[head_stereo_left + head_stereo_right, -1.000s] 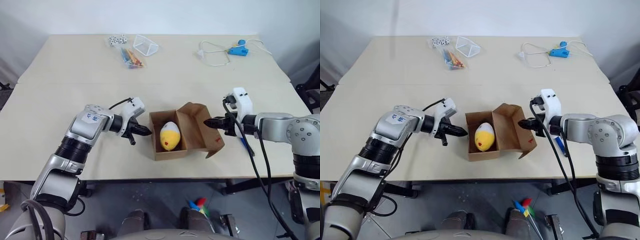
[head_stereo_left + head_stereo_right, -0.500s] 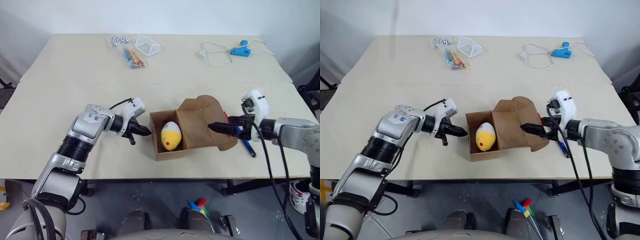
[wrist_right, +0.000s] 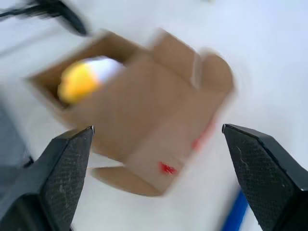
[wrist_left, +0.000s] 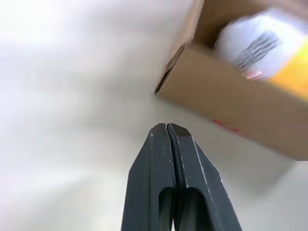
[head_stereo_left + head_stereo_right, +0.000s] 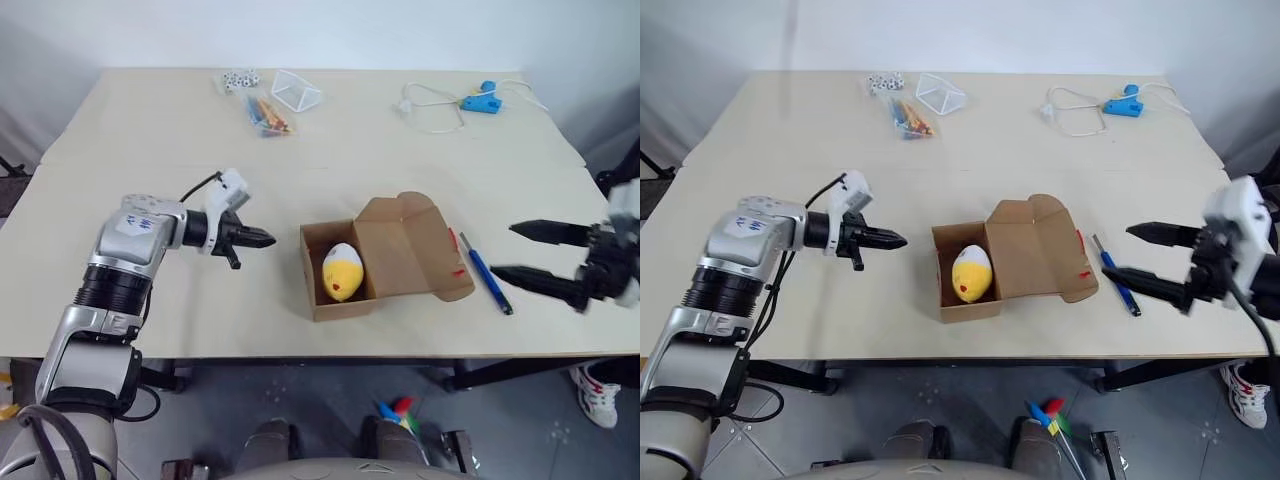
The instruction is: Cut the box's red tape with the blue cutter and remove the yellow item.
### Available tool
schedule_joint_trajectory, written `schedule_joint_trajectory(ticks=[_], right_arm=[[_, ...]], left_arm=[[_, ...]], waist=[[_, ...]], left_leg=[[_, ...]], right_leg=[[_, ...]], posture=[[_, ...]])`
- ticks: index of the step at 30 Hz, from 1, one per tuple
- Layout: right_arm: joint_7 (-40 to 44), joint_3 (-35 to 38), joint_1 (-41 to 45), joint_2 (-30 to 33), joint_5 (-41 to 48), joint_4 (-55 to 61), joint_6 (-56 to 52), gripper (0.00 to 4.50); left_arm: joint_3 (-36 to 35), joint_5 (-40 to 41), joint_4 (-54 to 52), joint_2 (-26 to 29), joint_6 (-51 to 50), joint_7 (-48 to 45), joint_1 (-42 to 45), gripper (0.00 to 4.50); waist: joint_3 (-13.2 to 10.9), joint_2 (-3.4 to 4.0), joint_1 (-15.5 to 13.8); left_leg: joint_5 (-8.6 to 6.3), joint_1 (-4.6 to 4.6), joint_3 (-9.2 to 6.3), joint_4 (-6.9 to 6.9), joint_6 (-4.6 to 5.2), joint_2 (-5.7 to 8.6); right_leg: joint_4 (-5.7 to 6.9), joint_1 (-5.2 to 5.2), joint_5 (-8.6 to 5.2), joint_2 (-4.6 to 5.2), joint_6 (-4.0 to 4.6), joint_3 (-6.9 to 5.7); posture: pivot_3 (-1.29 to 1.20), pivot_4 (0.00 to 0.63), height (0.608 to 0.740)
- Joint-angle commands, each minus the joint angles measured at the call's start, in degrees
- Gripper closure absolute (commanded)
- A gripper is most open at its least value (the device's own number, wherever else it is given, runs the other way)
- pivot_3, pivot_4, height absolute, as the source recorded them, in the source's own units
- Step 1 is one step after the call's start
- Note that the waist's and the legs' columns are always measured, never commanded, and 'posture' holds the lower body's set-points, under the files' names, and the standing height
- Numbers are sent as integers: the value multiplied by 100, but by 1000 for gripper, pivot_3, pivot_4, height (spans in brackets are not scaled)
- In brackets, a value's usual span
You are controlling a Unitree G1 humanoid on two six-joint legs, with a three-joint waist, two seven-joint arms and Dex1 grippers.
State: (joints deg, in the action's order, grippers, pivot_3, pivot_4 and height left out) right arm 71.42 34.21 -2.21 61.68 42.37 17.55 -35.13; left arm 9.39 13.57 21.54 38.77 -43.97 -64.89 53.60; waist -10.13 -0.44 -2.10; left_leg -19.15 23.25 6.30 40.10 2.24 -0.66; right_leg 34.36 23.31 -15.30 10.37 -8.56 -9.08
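1. Box [image 5: 385, 262]: table centre, lid flung open; we see the yellow item [image 5: 341, 272] in plain view inside.
2. Blue cutter [image 5: 487, 273]: at the box's 3 o'clock.
3. Left gripper [image 5: 262, 238]: pinched closed, empty.
4. Right gripper [image 5: 520, 254]: spread wide, empty, blurred.

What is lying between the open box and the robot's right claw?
The blue cutter lies on the table between the box and the open right gripper, seen in the right eye view.
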Motion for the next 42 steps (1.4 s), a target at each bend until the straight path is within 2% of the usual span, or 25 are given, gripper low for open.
schedule_joint_trajectory(ticks=[1,9,15,20,27,35,38,42], right_arm=[[777,581,-530,133,-324,-2,557,0],[1094,1201,-792,-222,139,-109,614,0],[802,1529,-917,-748,279,134,816,0],[473,1744,-1188,-1010,415,496,758,0],[6,1922,-1591,-1437,560,1004,845,0],[-357,1906,-1735,-1672,801,1416,921,0],[-456,1887,-1706,-1690,913,1447,937,0],[-513,1850,-1680,-1647,986,1400,960,0]], left_arm=[[50,37,34,120,-105,-371,527,3923],[621,-155,105,-150,178,-1062,1493,1688],[1383,-468,362,-921,817,-1575,1880,21],[1701,-682,388,-1185,1261,-1902,1858,21],[2135,-1555,1196,-1788,2095,-1308,1942,21],[2095,-1933,1938,-2275,2852,-1117,1984,21],[2089,-2019,1941,-2305,2897,-1220,1946,549],[2056,-2096,1872,-2257,2965,-1293,1904,1693]], waist=[[-3,-5,-16],[-4,-7,-18],[-4,-7,-82],[-4,-6,-42],[-4,-6,-79],[-4,-6,-89],[-4,-5,-79],[-4,-5,-89]], left_leg=[[0,1,2,3,2,3],[2,-9,7,5,8,0],[2,-10,6,7,8,4],[2,-10,6,6,8,0],[0,-11,3,12,12,3],[-1,-11,-37,13,14,3],[-1,-12,-44,12,15,2],[-1,-13,-45,13,15,3]], right_leg=[[-2,-1,0,1,0,3],[-22,-18,0,0,0,7],[-27,-24,0,0,0,6],[-34,-26,0,-1,0,6],[-35,-30,0,2,1,8],[-37,-33,1,2,1,6],[-35,-32,1,2,2,7],[-35,-33,1,2,2,7]], posture=[[0,150,740],[0,150,740],[0,150,740],[0,150,740],[0,150,740],[0,150,740],[0,150,740],[0,150,740]])
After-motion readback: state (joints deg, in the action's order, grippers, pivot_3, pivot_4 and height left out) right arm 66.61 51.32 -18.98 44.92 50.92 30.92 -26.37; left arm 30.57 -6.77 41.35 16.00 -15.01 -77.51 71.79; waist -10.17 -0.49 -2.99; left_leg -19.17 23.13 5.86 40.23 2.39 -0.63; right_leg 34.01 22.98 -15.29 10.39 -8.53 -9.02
